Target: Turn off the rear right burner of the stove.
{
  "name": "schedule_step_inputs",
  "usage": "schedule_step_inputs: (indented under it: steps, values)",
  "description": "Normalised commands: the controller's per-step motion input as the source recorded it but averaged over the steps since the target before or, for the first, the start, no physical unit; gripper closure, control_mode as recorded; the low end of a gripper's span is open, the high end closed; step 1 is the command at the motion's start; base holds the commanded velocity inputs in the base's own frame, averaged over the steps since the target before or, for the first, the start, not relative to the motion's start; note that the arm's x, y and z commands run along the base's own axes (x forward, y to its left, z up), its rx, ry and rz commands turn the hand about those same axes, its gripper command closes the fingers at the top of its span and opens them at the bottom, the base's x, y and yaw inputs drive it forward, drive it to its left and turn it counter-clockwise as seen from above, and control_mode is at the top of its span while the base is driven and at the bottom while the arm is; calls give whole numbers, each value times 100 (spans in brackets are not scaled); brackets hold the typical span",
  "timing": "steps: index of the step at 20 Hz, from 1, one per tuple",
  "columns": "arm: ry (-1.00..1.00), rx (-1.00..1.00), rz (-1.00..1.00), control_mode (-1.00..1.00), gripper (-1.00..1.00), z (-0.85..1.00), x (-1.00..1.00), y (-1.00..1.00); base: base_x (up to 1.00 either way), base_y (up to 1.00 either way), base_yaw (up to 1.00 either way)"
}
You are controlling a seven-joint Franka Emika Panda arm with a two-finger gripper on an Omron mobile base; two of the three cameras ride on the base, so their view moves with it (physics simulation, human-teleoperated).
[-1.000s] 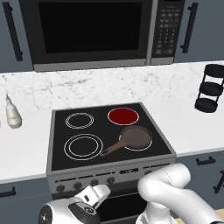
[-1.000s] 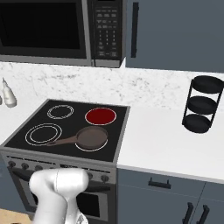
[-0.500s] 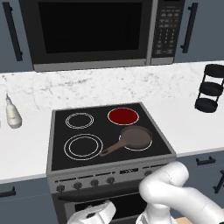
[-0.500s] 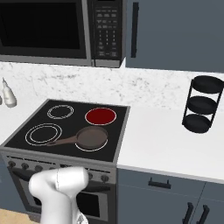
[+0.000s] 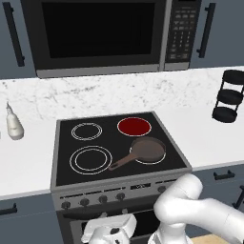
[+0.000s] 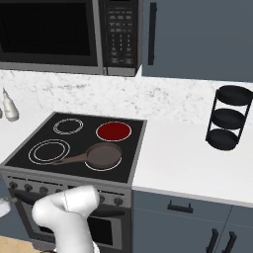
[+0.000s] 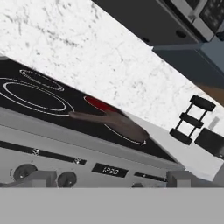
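One glowing rear right burner (image 5: pixel 134 126) well above end effector (image 5: pixel 108 232).

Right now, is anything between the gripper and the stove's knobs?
Nothing visible is. The gripper sits low in front of the stove, facing its knobs with open space between. The pan is up on the cooktop, beside the red burner, not in the way.

The stove (image 5: pixel 64 143) has black glass with white rings; the rear right burner (image 5: pixel 134 126) glows red; the pan (image 5: pixel 147 149) is brown; the bench (image 5: pixel 28 164) is white marble.
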Motion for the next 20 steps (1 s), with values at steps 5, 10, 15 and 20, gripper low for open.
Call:
schedule_step_inputs:
  steps: [5,10,15,20]
  values:
    - [-1,0,8,-100,-100,-15,37,-4,0,0,0]
    - [-1,-1,11,-100,-100,-31,25,0,0,0,0]
    - [-5,0,5,-100,-100,-13,26,-11,0,0,0]
    - [-3,0,6,-100,-100,-24,26,0,0,0,0]
